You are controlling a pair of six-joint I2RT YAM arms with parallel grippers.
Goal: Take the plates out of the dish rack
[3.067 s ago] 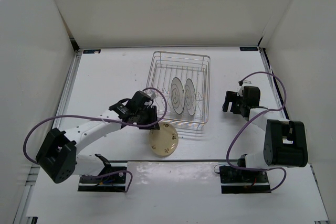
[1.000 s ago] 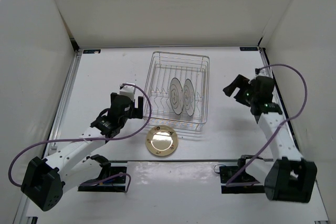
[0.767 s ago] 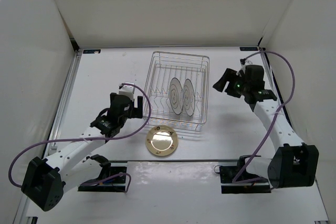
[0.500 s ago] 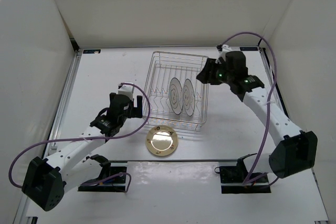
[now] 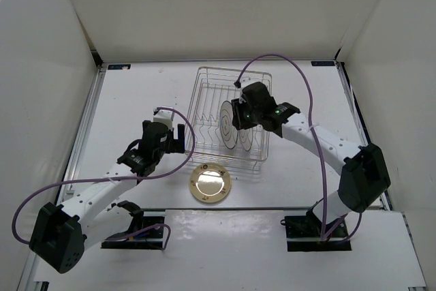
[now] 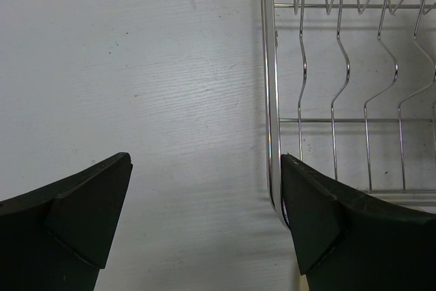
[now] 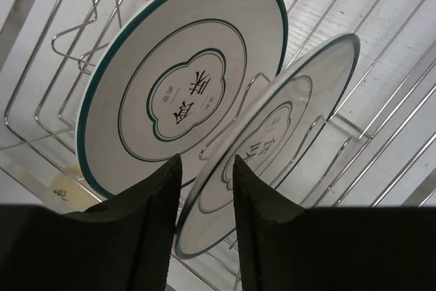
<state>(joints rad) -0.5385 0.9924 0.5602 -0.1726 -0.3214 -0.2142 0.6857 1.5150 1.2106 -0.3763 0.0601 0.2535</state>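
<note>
Straddling the rim of one white plate (image 7: pixel 300 110) — right end effector (image 7: pixel 206 163), jaws apart.

Above the dish rack (image 5: pixel 232 69) — right gripper (image 5: pixel 238 116)

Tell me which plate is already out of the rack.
The golden-tan plate: it lies flat on the table in front of the dish rack, while the two white plates stand upright between its dividers.

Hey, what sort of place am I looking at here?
Probably a robot test cell, not a kitchen: plain white walls box in a table with a left arm and right arm mounted, plus a wire dish rack.
</note>
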